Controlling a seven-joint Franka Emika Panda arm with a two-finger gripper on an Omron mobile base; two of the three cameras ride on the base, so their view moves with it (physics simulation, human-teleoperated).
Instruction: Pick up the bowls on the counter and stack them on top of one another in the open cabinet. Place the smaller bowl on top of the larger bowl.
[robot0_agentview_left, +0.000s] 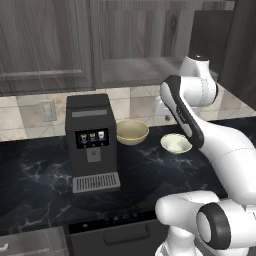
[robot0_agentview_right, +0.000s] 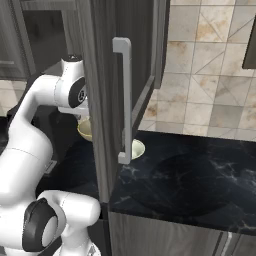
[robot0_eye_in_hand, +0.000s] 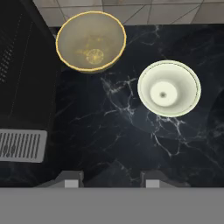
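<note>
The larger bowl (robot0_agentview_left: 131, 131) (robot0_eye_in_hand: 91, 41), deep and tan-yellow, stands on the black veined counter (robot0_agentview_left: 40, 175) near the tiled wall. The smaller bowl (robot0_agentview_left: 176, 143) (robot0_eye_in_hand: 169, 88), shallow and pale cream-green, sits to its right and a little nearer. Both are upright and apart. In the hand view my gripper (robot0_eye_in_hand: 111, 180) hovers high above the counter in front of both bowls, open, with nothing between its fingers. The open cabinet (robot0_agentview_left: 135, 72) hangs above the bowls, its grey shelf bare. In the right base view, parts of both bowls (robot0_agentview_right: 85, 130) (robot0_agentview_right: 137, 148) peek past the door.
A black coffee machine (robot0_agentview_left: 91, 140) with a metal drip tray (robot0_eye_in_hand: 22, 145) stands just left of the larger bowl. The cabinet's open door (robot0_agentview_right: 107, 100), with a long handle (robot0_agentview_right: 124, 100), juts out over the counter. A wall outlet (robot0_agentview_left: 48, 111) sits on the tiles.
</note>
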